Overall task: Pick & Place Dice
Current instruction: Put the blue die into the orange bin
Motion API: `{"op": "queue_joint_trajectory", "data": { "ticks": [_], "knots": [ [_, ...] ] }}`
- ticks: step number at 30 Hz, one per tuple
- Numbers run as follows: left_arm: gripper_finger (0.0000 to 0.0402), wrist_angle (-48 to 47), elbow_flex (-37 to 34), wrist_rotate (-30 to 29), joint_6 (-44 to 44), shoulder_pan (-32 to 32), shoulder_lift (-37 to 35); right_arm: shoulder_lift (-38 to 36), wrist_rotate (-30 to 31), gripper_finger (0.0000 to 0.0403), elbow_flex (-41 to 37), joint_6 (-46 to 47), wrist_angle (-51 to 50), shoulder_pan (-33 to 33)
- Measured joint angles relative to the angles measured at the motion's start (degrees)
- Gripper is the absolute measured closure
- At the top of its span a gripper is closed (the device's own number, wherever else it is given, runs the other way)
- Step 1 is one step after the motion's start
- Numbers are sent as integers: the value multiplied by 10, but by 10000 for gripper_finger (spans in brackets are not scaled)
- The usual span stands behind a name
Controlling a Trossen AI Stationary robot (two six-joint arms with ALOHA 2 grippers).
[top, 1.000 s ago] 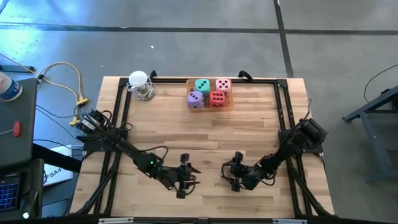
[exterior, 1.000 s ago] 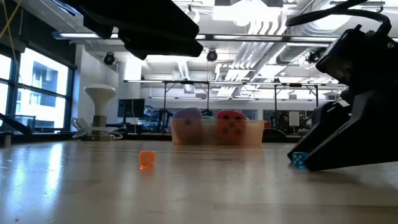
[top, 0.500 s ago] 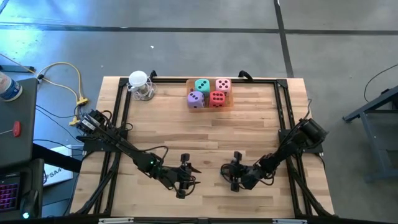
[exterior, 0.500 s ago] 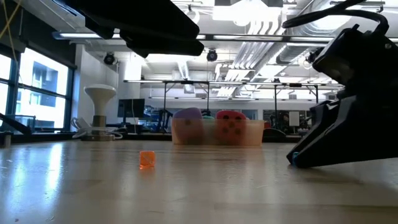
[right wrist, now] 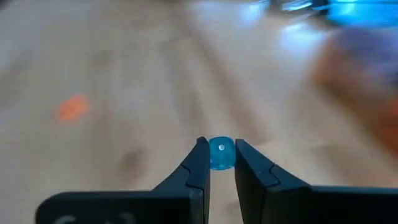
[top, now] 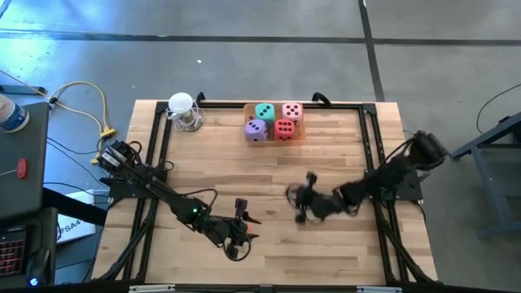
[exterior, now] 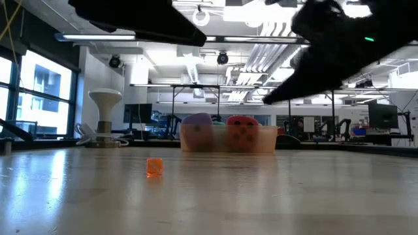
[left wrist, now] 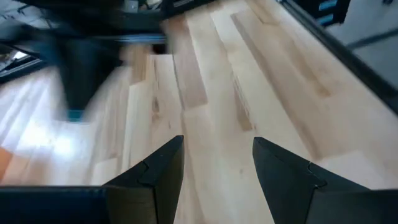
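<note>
1. Two arms are over the wooden table (top: 269,171); the right gripper (right wrist: 216,163) is clamped narrowly on a small blue die (right wrist: 221,154), pinched between its two fingertips, and is raised clear of the table top.
2. In the high view the right gripper (top: 299,203) sits near the table's middle, with the tray of dice beyond it toward the far edge and well apart from it.
3. The four large dice sit together in a shallow tray (top: 302,133): the teal die (top: 264,112) and pink die (top: 292,111) in the far row, the purple die (top: 256,129) and red die (top: 283,129) in the near row.
4. A small orange die (exterior: 154,167) lies on the table ahead of the right gripper, off to one side of it.
5. The left gripper (left wrist: 217,163) hovers near the front edge with its fingers spread apart and nothing between them.
6. A white mushroom-shaped stand (top: 182,108) stands at the far edge, to the side of the tray.
</note>
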Motion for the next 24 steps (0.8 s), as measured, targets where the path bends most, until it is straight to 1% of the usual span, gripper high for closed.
{"op": "queue_joint_trajectory", "data": {
  "ticks": [2,4,6,10,11,15,19,21,24],
  "knots": [
    [218,-27,0,0,6,0,-9,-33,41,370,1,4,-39,-41],
    [218,-65,0,0,6,0,-18,-55,63,370,1,16,-82,-84],
    [218,-105,0,0,5,4,-30,-75,52,370,0,30,-111,-137],
    [218,-173,0,0,-9,14,-46,-86,40,370,2,25,-110,-234],
    [218,-185,0,0,-12,18,-47,-85,32,370,1,24,-113,-257],
    [218,-238,0,15,-26,32,-47,-85,-57,370,1,37,-107,-345],
    [218,-277,0,58,-36,60,-47,-85,-84,369,1,38,-106,-392],
    [218,-279,0,81,-35,75,-47,-85,-108,356,1,38,-101,-408],
    [218,-273,-4,122,-22,98,-47,-85,-136,313,1,38,-93,-424]
  ]
}}
